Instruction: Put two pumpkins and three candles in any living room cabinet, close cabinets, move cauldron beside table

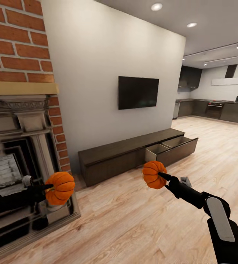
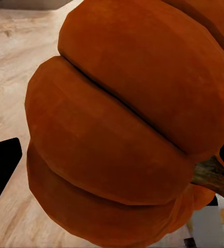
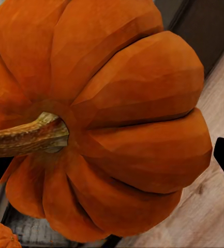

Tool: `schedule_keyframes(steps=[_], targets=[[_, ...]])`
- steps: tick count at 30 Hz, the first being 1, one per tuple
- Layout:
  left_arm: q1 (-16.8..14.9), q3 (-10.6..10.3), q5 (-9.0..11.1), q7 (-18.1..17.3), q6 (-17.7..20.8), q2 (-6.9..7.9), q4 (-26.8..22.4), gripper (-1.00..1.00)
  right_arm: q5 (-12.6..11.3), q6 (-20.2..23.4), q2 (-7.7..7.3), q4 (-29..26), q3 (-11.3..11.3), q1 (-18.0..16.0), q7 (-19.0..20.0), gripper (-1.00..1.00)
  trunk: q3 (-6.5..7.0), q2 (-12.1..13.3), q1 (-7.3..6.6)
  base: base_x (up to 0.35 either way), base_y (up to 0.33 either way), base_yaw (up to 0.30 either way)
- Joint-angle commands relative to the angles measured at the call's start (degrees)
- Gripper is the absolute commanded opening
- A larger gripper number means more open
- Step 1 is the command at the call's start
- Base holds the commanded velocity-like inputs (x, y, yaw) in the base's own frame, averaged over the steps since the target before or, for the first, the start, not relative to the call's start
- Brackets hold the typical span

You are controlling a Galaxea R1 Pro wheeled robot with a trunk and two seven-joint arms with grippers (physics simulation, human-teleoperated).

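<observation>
I hold a bright-orange pumpkin in each hand. My left gripper (image 1: 54, 187) is shut on one pumpkin (image 1: 60, 188) in front of the fireplace; up close that pumpkin (image 2: 127, 124) crowds the left wrist view. My right gripper (image 1: 162, 179) is shut on the other pumpkin (image 1: 154, 174), held over the wood floor; its ribs and brown stem (image 3: 26, 135) show in the right wrist view on the pumpkin (image 3: 117, 129). Ahead along the wall runs the low dark-brown cabinet (image 1: 115, 154), with its right-hand drawer (image 1: 172, 146) pulled open. Candles, cauldron and table are out of view.
A brick fireplace (image 1: 19, 146) with a stone hearth stands at the left, close to my left arm. A black TV (image 1: 138, 92) hangs above the cabinet. Light wood floor (image 1: 133, 220) stretches toward the kitchen units (image 1: 214, 108) at the far right.
</observation>
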Motion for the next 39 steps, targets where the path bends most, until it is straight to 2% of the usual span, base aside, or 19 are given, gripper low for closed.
schedule_keyframes(steps=[1, 6, 8, 10, 11, 14, 17, 19, 20, 21, 23, 24, 26, 28, 30, 33, 35, 38, 39], targets=[[-0.02, -0.03, 0.07, 0.07, 0.38, -0.03, -0.03, -1.00, -0.13, -0.63, -0.02, 0.23, -0.06, -0.05, -0.10, -1.00, 0.01, -0.03, 0.00, 0.000, 0.000, -0.207], [-0.02, -2.11, -1.07, 2.49, 0.28, -0.37, -0.03, -1.00, 0.12, -3.23, -0.08, 1.95, -0.02, -0.05, -0.29, -1.00, 0.36, -0.03, 0.00, 0.000, 0.000, -0.207], [-0.02, -2.26, -1.78, 5.06, 0.25, -1.68, -0.06, -1.00, 0.15, -3.34, -0.16, 1.94, -0.07, -0.05, -0.42, -1.00, 0.50, -0.03, 0.00, 0.000, 0.000, -0.207], [-0.08, -2.35, -2.58, 11.16, 0.25, -6.95, -0.17, -1.00, 0.48, -5.15, -0.16, 2.73, -0.42, 0.36, -1.70, -1.00, 0.64, -0.03, 0.00, 0.000, 0.000, -0.207], [-0.09, -2.34, -3.12, 14.01, 0.28, -8.74, -0.18, -1.00, 0.55, -6.49, -0.30, 3.11, -0.55, 0.47, -2.98, -1.00, 0.71, -0.03, 0.00, 0.000, 0.000, -0.207], [-0.10, -2.37, -5.00, 26.61, 0.26, -15.80, -0.20, -1.00, 0.62, -7.81, -0.77, 2.54, -0.76, 0.83, -8.71, -1.00, 0.92, -0.03, 0.00, 0.000, 0.000, -0.207], [-0.11, -2.46, -5.39, 39.10, -0.59, -20.31, -0.20, -1.00, 0.77, -6.60, -1.05, 1.94, -1.59, 2.06, -12.89, -1.00, 1.13, -0.03, 0.00, 0.000, 0.000, -0.207], [-0.11, -2.44, -5.45, 48.61, -2.34, -23.45, -0.16, -1.00, 1.29, -6.29, -1.28, 2.08, -3.17, 4.81, -16.63, -1.00, 1.27, -0.03, 0.00, 0.000, 0.000, -0.207], [-0.11, -2.42, -5.30, 54.43, -4.34, -25.19, -0.11, -1.00, 2.58, -6.35, -1.34, 2.57, -3.67, 6.76, -19.08, -1.00, 1.34, -0.03, 0.00, 0.000, 0.000, -0.207], [-0.11, -2.43, -5.21, 58.25, -6.05, -26.30, -0.08, -1.00, 4.03, -6.42, -1.35, 2.96, -3.87, 8.03, -20.39, -1.00, 1.40, -0.03, 0.00, 0.000, 0.000, -0.207], [-0.11, -2.48, -5.14, 67.77, -10.30, -28.98, 0.84, -1.00, 9.08, -6.54, -1.35, 3.66, -4.25, 10.60, -22.14, -1.00, 1.54, -0.03, 0.00, 0.000, 0.000, -0.207], [-0.11, -2.48, -5.14, 73.66, -13.32, -30.54, 2.79, -1.00, 12.64, -6.62, -1.23, 3.81, -4.36, 11.57, -22.68, -1.00, 1.61, -0.03, 0.00, 0.000, 0.000, -0.207], [-0.11, -2.48, -5.19, 82.52, -19.29, -32.67, 6.71, -1.00, 18.79, -7.10, -0.80, 4.09, -4.43, 12.57, -23.13, -1.00, 1.75, -0.03, 0.00, 0.000, 0.000, -0.207], [-0.11, -2.50, -5.26, 88.52, -23.94, -34.50, 9.57, -1.00, 23.92, -10.17, -0.52, 6.96, -4.40, 13.54, -23.15, -1.00, 1.89, -0.03, 0.00, 0.000, 0.000, -0.207], [-0.11, -2.55, -5.32, 91.42, -27.60, -35.38, 12.54, -1.00, 26.45, -14.70, -0.43, 13.21, -4.23, 13.98, -23.06, -1.00, 2.03, -0.03, 0.00, 0.000, 0.000, -0.207], [-0.12, -2.66, -5.46, 92.75, -33.43, -35.79, 18.74, -1.00, 27.64, -23.78, -0.32, 23.45, -2.60, 14.16, -23.04, -1.00, 2.24, -0.03, 0.00, 0.000, 0.000, -0.207], [-0.11, -3.51, -5.49, 92.89, -36.06, -35.85, 22.34, -1.00, 27.74, -28.05, -0.29, 26.25, 0.95, 14.18, -23.18, -1.00, 2.38, -0.03, 0.00, 0.000, 0.000, -0.209], [-0.11, -7.67, -5.44, 92.94, -40.45, -35.90, 26.17, -1.00, 27.76, -30.20, -0.13, 27.54, 8.18, 14.19, -23.60, -1.00, 2.57, -0.03, 0.00, 0.000, 0.000, -0.207], [-0.11, -8.58, -5.43, 92.95, -41.39, -35.93, 26.64, -1.00, 27.74, -30.38, 0.13, 27.66, 9.58, 14.19, -23.88, -1.00, 2.63, -0.03, 0.00, 0.000, 0.000, -0.186]])
